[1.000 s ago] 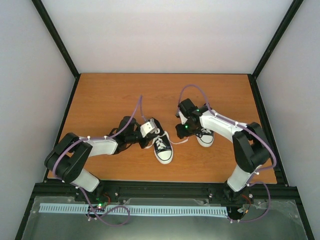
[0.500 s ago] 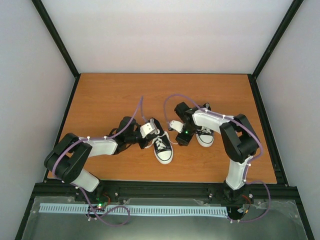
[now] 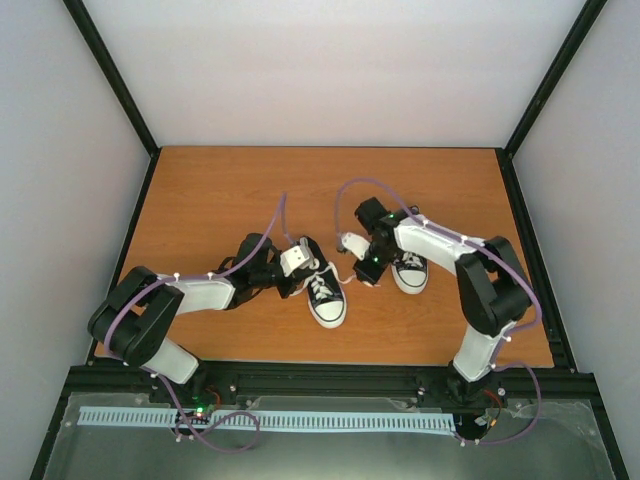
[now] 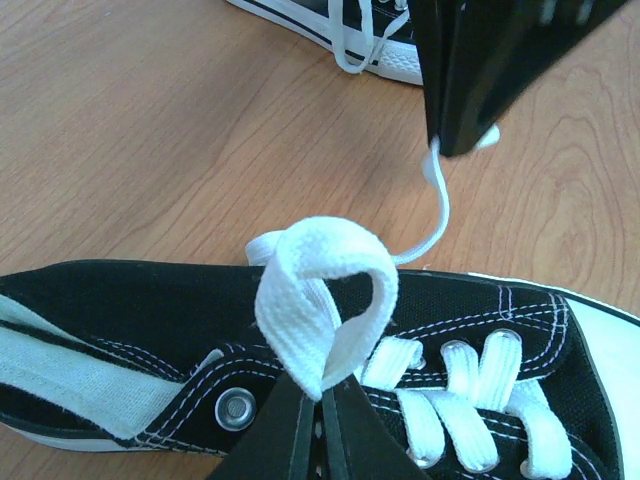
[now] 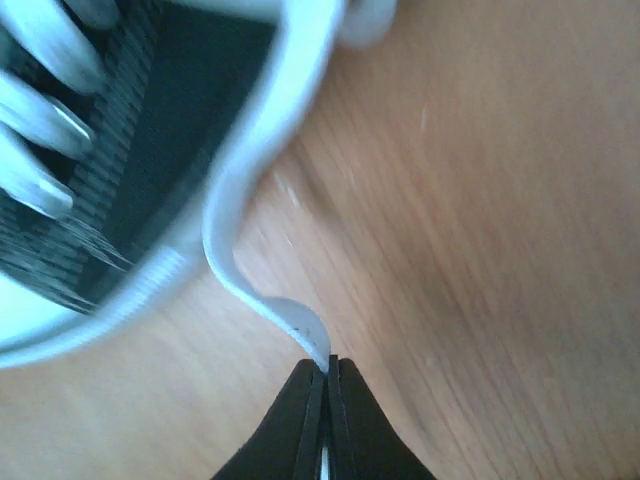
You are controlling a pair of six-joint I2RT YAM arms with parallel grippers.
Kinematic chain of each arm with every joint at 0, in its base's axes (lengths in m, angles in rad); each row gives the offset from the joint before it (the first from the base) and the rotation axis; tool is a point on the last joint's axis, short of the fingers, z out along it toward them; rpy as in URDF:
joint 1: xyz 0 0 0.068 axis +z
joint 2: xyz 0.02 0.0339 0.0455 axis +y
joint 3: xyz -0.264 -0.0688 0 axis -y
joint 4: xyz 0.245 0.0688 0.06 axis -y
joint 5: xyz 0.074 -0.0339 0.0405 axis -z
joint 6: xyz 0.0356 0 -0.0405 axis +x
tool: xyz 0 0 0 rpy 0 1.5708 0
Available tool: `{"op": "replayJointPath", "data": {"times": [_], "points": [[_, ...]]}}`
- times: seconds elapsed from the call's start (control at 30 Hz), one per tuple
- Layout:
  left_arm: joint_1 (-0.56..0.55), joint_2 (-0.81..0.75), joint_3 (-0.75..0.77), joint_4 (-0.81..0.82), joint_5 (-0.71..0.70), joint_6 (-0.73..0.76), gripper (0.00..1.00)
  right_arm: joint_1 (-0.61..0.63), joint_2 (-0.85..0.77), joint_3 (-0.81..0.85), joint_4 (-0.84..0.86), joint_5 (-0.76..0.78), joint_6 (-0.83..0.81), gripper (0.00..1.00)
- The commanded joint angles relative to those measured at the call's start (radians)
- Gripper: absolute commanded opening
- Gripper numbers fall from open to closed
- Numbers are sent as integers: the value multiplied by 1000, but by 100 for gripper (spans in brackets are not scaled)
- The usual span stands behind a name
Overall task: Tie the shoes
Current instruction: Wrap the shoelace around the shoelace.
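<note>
Two black shoes with white toe caps lie on the wooden table, the left shoe (image 3: 324, 292) (image 4: 500, 330) and the right shoe (image 3: 409, 272) (image 4: 345, 25). My left gripper (image 3: 307, 270) (image 4: 322, 392) is shut on a folded loop of white lace (image 4: 320, 290) above the left shoe's top eyelets. My right gripper (image 3: 358, 276) (image 5: 325, 368) is shut on the thin end of the same shoe's other lace (image 5: 290, 318) (image 4: 440, 200), just beyond the shoe's far side and low over the table. The left shoe shows blurred at the upper left of the right wrist view (image 5: 110, 150).
The wooden tabletop (image 3: 210, 200) is bounded by a black frame and white walls. The right shoe's laces (image 4: 360, 45) hang loose over its side. Both arms' purple cables (image 3: 280, 215) arc above the shoes.
My right arm turned its wrist between the shoes, and its gripper closed on the lace end. The left gripper has held its loop still.
</note>
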Motion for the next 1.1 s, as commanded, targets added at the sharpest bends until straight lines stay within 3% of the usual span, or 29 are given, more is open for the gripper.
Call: {"op": "replayJointPath", "data": {"times": [0.0, 0.1, 0.2, 0.37, 0.5, 0.57, 0.63, 0.73, 1.07], "points": [[-6, -27, -9, 15, -1, 47, 1, -32, -124, 108, 124, -385, 265, 3], [-6, -33, -13, 14, 0, 52, 1, -31, -91, 125, 475, -638, 592, 3], [-6, -47, -18, 10, -4, 65, 1, -15, 14, 221, 595, -652, 802, 3], [-6, -55, -28, 9, -5, 76, 1, 79, 196, 445, 535, -570, 823, 3], [-7, -66, -30, 13, -9, 73, 1, 102, 246, 489, 527, -571, 856, 3], [-6, -66, -33, 15, -5, 73, 1, 108, 245, 489, 509, -562, 847, 13], [-6, -66, -36, 16, -4, 72, 1, 109, 244, 498, 472, -559, 822, 34], [-6, -65, -36, 17, -8, 68, 1, 101, 238, 541, 403, -545, 776, 47], [-6, -72, -31, 17, -14, 35, 1, 10, 208, 670, 165, -523, 647, 59]]}}
